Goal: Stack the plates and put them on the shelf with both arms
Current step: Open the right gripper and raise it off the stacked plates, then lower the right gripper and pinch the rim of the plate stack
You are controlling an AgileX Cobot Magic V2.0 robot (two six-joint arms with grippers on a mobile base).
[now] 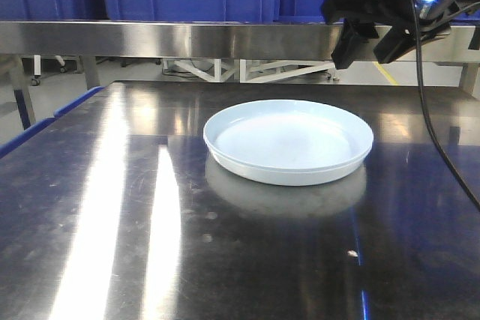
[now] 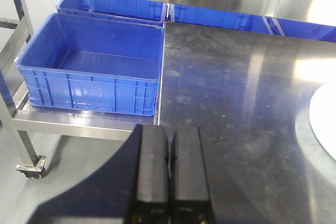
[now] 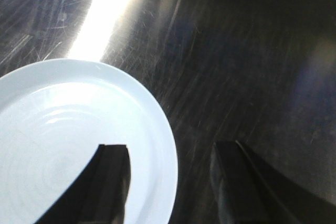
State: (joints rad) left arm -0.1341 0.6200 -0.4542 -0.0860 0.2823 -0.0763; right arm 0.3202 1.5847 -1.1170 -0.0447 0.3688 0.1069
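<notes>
Glossy pale bluish-white plate on our table [image 1: 112,185], our right claw [image 1: 362,54] spread wide above its rim, left claw [image 2: 168,150] pressed closed, apart.

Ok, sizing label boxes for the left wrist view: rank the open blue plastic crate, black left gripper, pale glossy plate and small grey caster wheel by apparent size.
1. open blue plastic crate
2. black left gripper, inflated by camera nearness
3. pale glossy plate, only a cropped sliver visible
4. small grey caster wheel
</notes>
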